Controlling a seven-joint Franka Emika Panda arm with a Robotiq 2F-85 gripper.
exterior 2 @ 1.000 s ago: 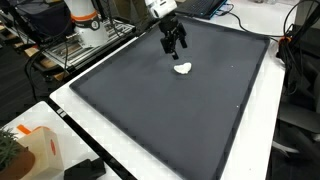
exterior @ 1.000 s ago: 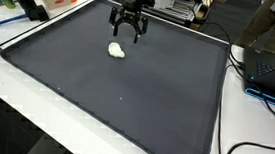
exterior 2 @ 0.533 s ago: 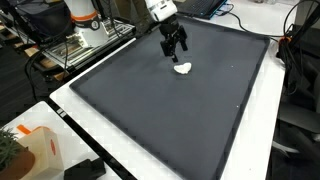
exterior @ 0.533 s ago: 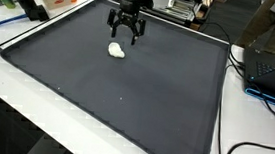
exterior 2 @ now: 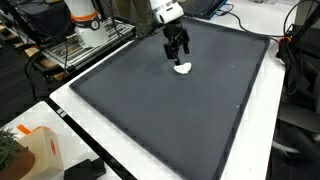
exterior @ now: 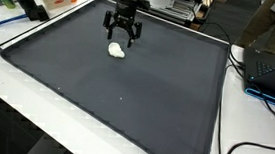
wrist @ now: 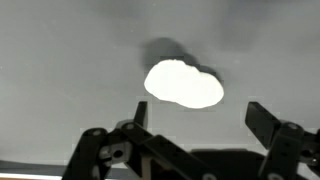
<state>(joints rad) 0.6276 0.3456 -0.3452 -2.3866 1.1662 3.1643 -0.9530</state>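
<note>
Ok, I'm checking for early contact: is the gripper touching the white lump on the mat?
Apart. In the wrist view, bare grey mat shows between the white lump and both open fingers of the gripper; neither reaches it.

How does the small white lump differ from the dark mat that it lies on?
The white lump is bright and small; the dark mat is grey-black and covers most of the table. The lump is rounded and uneven; the mat is flat with straight edges. Both are plain, and the open gripper holds neither.
</note>
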